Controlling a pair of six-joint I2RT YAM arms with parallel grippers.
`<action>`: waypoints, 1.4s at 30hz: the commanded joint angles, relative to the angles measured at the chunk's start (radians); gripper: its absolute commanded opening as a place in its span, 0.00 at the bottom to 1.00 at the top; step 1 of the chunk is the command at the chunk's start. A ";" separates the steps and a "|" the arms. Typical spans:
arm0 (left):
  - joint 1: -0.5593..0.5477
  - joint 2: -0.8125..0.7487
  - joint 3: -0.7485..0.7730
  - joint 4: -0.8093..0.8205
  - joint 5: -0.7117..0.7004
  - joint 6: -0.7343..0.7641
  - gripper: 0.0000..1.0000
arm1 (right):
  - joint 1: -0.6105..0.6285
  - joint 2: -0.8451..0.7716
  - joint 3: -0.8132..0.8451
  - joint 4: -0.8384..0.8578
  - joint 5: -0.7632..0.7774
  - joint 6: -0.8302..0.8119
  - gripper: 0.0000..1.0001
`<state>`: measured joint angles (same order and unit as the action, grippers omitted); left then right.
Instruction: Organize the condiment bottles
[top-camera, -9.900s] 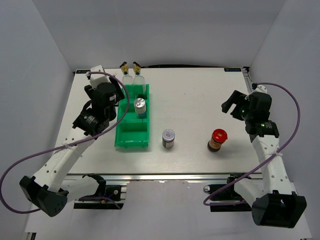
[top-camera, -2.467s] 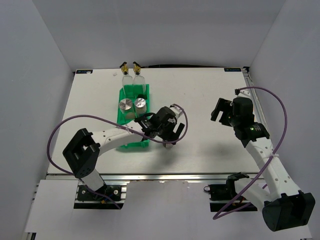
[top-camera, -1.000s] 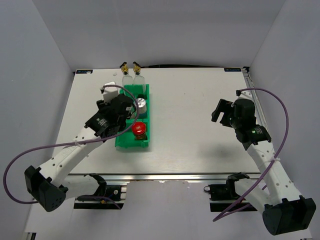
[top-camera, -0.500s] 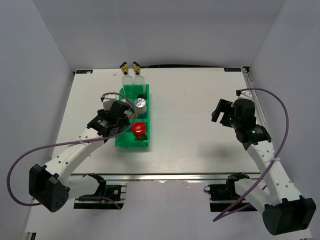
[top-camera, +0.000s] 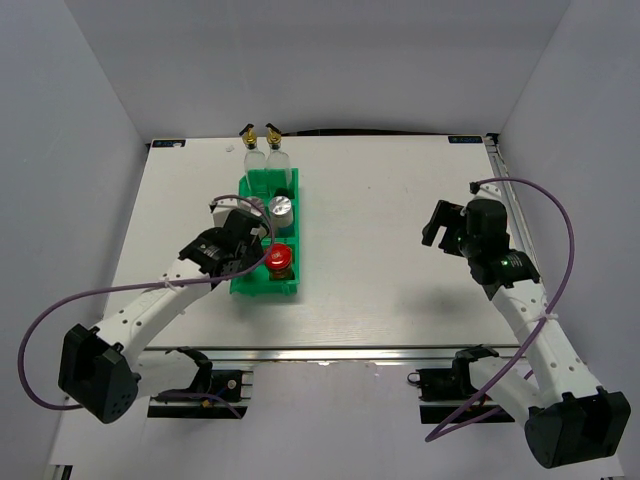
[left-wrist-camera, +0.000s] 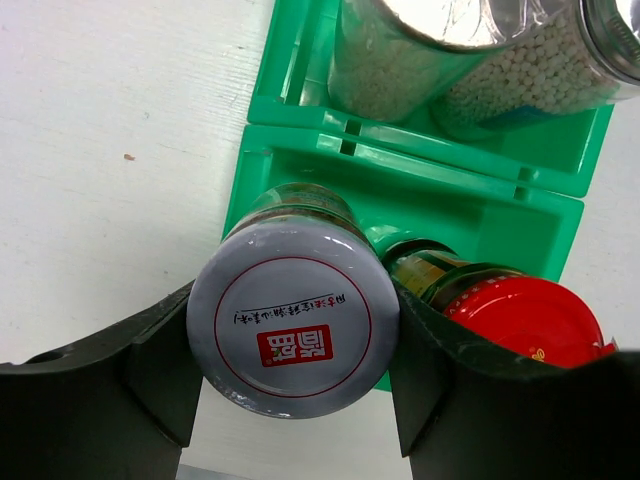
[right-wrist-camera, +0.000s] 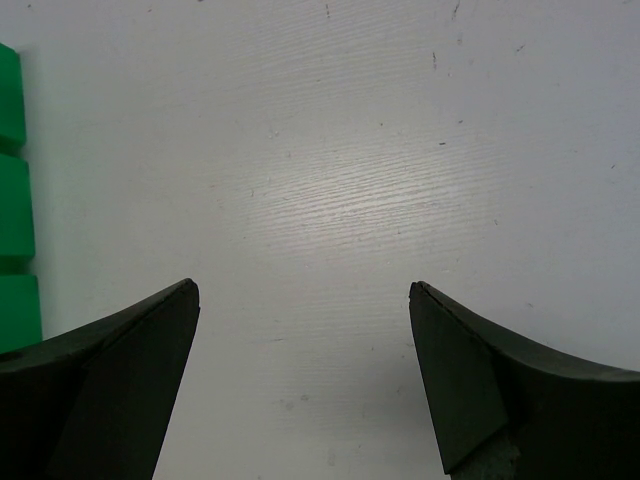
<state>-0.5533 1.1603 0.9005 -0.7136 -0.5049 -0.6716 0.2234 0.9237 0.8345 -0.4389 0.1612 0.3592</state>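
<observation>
From above, the left hand (top-camera: 240, 240) hangs over the near part of the green plastic bin (top-camera: 262, 291). Up close, it squeezes the dark silver-lidded glass jar (left-wrist-camera: 293, 320) there, just beside the red-lidded brown jar (left-wrist-camera: 525, 320); a bump may tip either. The right hand (right-wrist-camera: 302, 300) gapes empty over the white counter (right-wrist-camera: 350, 150).

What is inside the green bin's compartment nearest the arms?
A red-lidded jar and a silver-lidded jar gripped by the left end effector; whether that one touches the floor is hidden.
</observation>
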 joint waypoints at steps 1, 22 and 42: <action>0.007 0.006 0.006 0.075 0.000 -0.003 0.10 | -0.006 0.001 -0.005 0.037 0.000 -0.012 0.89; 0.033 0.070 -0.009 0.100 0.046 0.014 0.56 | -0.006 0.014 0.003 0.032 -0.019 -0.023 0.89; 0.033 0.078 0.003 0.076 0.082 0.027 0.66 | -0.006 0.012 0.000 0.028 -0.011 -0.020 0.89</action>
<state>-0.5228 1.2640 0.8738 -0.6582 -0.3847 -0.6453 0.2226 0.9451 0.8345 -0.4389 0.1497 0.3550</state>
